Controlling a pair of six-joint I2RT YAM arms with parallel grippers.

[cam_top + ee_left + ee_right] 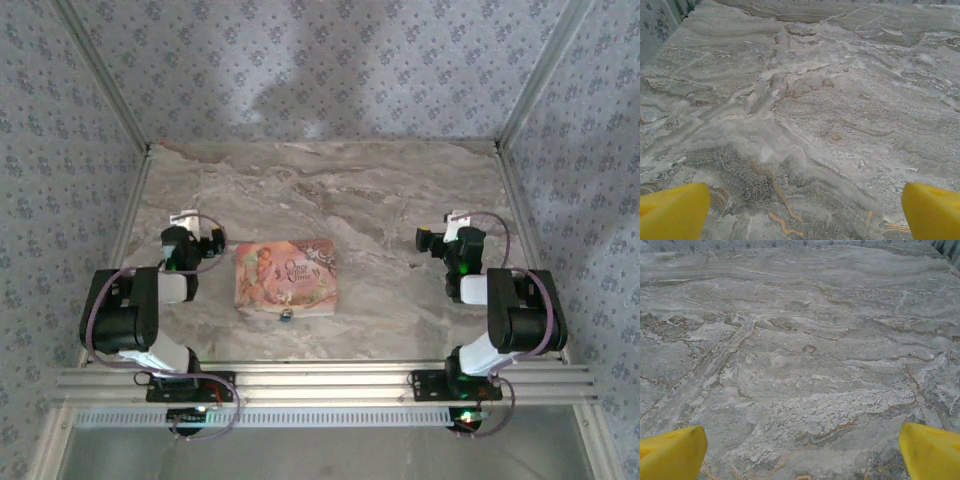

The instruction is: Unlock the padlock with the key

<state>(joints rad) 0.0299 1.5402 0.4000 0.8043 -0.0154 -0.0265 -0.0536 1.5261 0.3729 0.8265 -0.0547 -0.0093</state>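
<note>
The tiny dark padlock (286, 315) hangs at the middle of the near side of a pink illustrated box (285, 275), which lies flat on the marble table. A small dark speck (418, 265) lies on the table near the right arm; it is too small to tell whether it is the key. My left gripper (213, 238) hovers just left of the box, open and holding nothing. My right gripper (427, 240) is further off to the right, also open and holding nothing. In each wrist view the yellow fingertips (672, 212) (670, 455) stand wide apart over bare marble.
Metal frame posts and patterned fabric walls (320, 70) close in the marble table (330, 180) on the left, back and right. An aluminium rail (320, 380) runs along the near edge, with both arm bases on it.
</note>
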